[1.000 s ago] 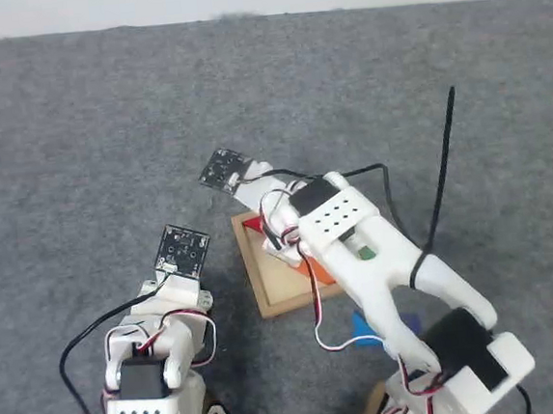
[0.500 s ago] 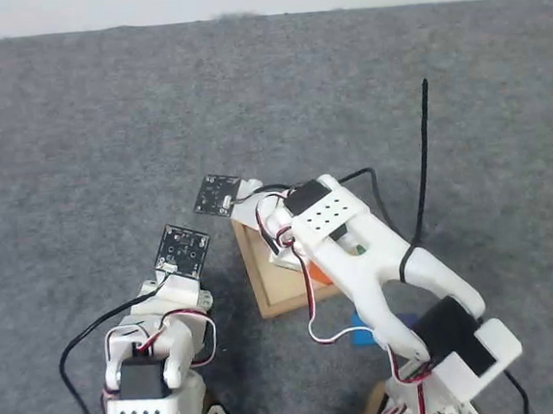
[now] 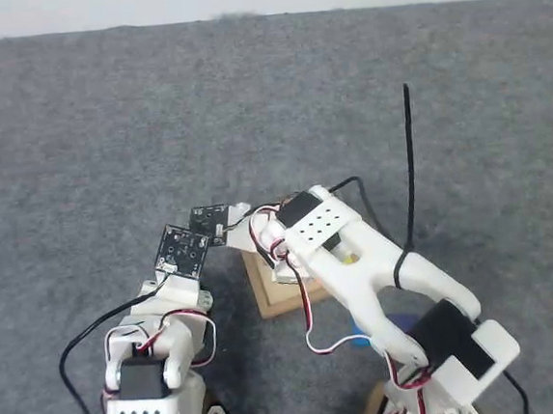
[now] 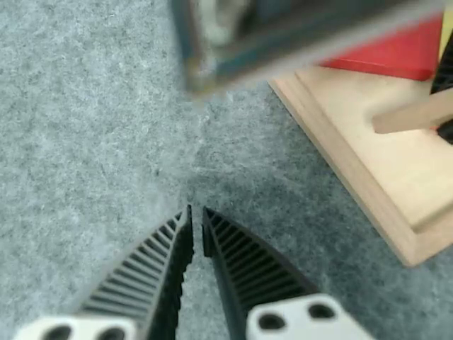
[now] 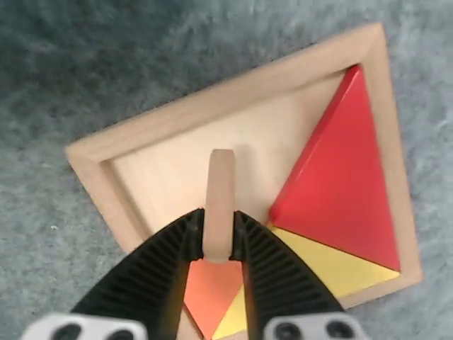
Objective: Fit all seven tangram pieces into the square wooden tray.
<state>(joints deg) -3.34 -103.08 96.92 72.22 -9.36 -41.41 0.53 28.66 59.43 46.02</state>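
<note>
My right pincer (image 5: 218, 228) is clamped on a plain wooden tangram piece (image 5: 221, 180), held on edge over the square wooden tray (image 5: 212, 99)'s bare floor. Released so, it may topple onto the red triangle (image 5: 347, 170) instead of lying flat.

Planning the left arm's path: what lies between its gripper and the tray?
Bare carpet separates the left gripper from the tray, in the left wrist view.

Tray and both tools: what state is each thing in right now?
wooden tray: partly filled
red triangle: flat in tray
yellow triangle: flat in tray
orange piece: flat in tray
plain wood piece: on edge, gripped over tray
right tool: shut on it
left tool: shut, empty, above carpet
</note>
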